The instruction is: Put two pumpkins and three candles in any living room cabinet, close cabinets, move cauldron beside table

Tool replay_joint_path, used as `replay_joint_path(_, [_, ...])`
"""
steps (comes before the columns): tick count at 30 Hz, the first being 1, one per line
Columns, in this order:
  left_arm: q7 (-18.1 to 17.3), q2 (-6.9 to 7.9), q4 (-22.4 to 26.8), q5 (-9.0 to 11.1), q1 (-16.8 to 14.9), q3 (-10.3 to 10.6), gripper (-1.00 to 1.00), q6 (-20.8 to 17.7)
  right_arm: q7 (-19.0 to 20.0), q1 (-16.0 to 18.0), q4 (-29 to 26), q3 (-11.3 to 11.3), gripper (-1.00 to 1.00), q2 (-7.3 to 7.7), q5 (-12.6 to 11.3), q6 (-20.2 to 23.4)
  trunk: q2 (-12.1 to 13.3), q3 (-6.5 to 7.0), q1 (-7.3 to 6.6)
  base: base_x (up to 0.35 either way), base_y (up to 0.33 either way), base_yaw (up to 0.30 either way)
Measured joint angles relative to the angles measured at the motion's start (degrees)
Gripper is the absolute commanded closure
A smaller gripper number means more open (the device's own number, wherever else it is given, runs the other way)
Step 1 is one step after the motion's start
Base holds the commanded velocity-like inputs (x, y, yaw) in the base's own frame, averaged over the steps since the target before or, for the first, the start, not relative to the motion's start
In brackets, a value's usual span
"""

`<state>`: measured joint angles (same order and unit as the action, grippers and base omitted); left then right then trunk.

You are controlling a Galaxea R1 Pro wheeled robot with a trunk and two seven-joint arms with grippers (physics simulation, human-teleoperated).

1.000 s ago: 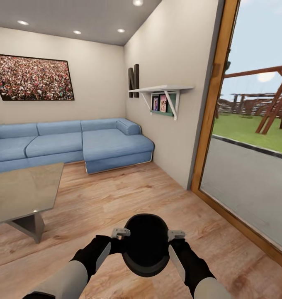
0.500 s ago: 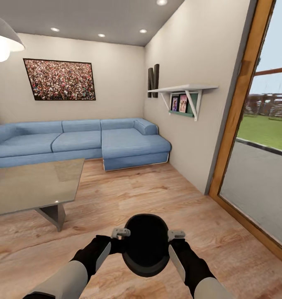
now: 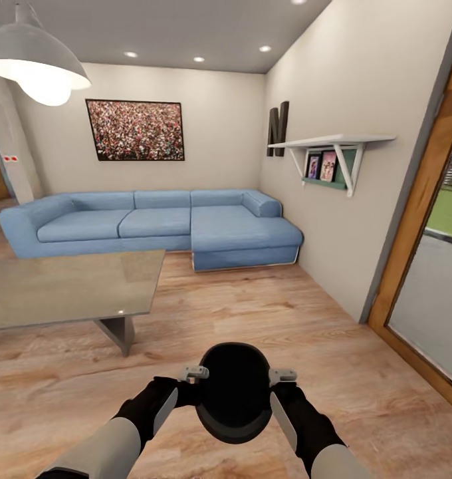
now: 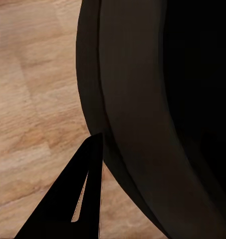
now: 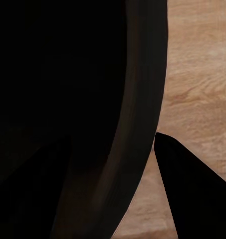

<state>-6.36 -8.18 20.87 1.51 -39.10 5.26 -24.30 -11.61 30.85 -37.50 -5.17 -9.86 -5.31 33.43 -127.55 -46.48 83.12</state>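
Note:
The black cauldron (image 3: 234,392) hangs low in front of me above the plank floor, its wide mouth facing up. My left gripper (image 3: 197,384) is shut on its left rim and my right gripper (image 3: 274,386) on its right rim. The left wrist view has the cauldron's dark wall (image 4: 137,99) close up, with one finger (image 4: 78,209) outside the rim. In the right wrist view the cauldron's rim (image 5: 142,99) curves past an outer finger (image 5: 192,194). The low glass-topped table (image 3: 66,286) with a grey wedge leg stands ahead to my left.
A blue corner sofa (image 3: 159,226) lines the far wall under a framed picture (image 3: 136,130). On the right wall there is a white shelf (image 3: 332,143), then a wood-framed glass door (image 3: 419,219). A pendant lamp (image 3: 36,63) hangs at upper left. Open floor (image 3: 252,313) lies between table and wall.
The whole view has swung left, so the camera turned: the table and sofa show more and the glass door less. The cauldron and both grippers keep their place before me.

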Motion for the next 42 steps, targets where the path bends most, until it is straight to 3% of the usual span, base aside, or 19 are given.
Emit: replay_joint_path(42, [0.0,-0.03,0.0,-0.1,0.0,0.0,1.00,0.0,0.0,0.0,0.0,0.0,1.00,0.03,0.0,0.0,0.0,0.00,-0.02,0.013,0.007,0.277])
